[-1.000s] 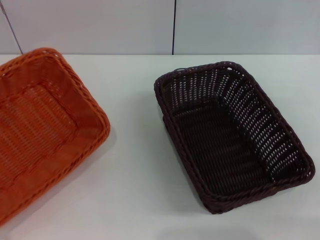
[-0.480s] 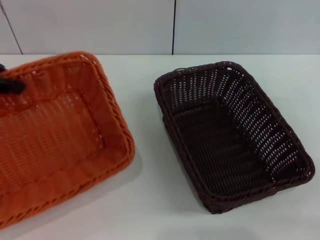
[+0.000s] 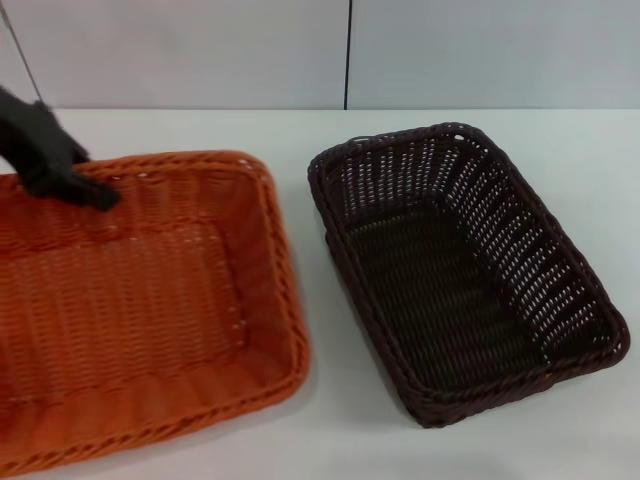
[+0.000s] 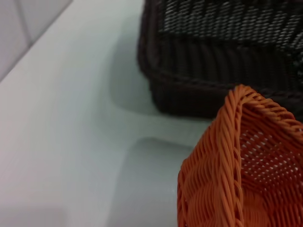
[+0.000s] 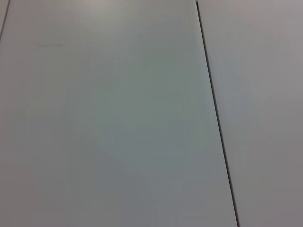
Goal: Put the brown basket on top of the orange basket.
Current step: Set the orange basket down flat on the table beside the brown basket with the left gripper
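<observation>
Your table (image 3: 300, 440) carries only the brown basket, the orange one held in the air beside it, not touching, so the stacking is not done; the orange basket has yet to be set down beside the brown basket; the orange one is on your left, bright woven wicker with a braided rim; the brown one sits right, dark and open-weave; your left claw (image 3: 60, 165) is at the orange rim's far edge, pinching it; the right claw is not visible.

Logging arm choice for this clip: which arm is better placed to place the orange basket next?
Probably left: the left gripper is at the orange basket rim, and the brown basket sits untouched on the robot's right.
</observation>
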### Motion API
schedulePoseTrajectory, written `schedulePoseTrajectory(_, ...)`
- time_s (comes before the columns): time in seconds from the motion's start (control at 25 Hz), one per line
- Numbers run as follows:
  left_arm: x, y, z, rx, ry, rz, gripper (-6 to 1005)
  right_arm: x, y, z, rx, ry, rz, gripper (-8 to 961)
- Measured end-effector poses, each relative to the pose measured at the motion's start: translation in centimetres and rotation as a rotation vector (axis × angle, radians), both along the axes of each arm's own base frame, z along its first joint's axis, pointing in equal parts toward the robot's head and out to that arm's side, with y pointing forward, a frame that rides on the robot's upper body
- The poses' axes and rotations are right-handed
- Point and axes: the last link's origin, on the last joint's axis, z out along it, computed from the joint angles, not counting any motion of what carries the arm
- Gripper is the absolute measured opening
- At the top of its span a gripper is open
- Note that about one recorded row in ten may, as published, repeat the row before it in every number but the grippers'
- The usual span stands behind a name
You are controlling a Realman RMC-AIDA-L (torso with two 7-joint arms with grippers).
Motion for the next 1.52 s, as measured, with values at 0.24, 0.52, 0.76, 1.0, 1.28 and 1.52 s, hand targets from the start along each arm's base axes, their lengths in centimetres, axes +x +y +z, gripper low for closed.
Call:
schedulePoseTrajectory(0.24, 1.6, 0.5, -2.5, -0.045, 0.015, -0.048, 178, 0.0, 0.0, 0.2, 0.004, -0.003, 0.004, 751)
schedulePoseTrajectory(0.52, 3.0, 1.2, -5.9, -0.049, 0.019, -0.12, 178, -0.2, -0.1, 0.3, 0.01, -0.007, 0.016, 751)
schedulePoseTrajectory(0.76, 2.7, 1.7, -7.0, -0.033, 0.037, -0.118, 179, -0.3, -0.1, 0.3, 0.009, -0.009, 0.019, 751)
schedulePoseTrajectory(1.0, 1.7, 2.7, -8.2, 0.025, 0.075, -0.114, 187, -0.5, -0.1, 0.2, 0.007, -0.012, 0.03, 751)
schedulePoseTrajectory(1.28, 0.4, 3.5, -9.1, 0.075, 0.14, -0.115, 222, -0.6, -0.3, 0.1, 0.011, -0.012, 0.042, 750)
schedulePoseTrajectory(1.52, 0.6, 3.3, -10.7, 0.055, 0.15, -0.148, 252, -0.6, -0.5, 0.0, 0.012, -0.011, 0.049, 750)
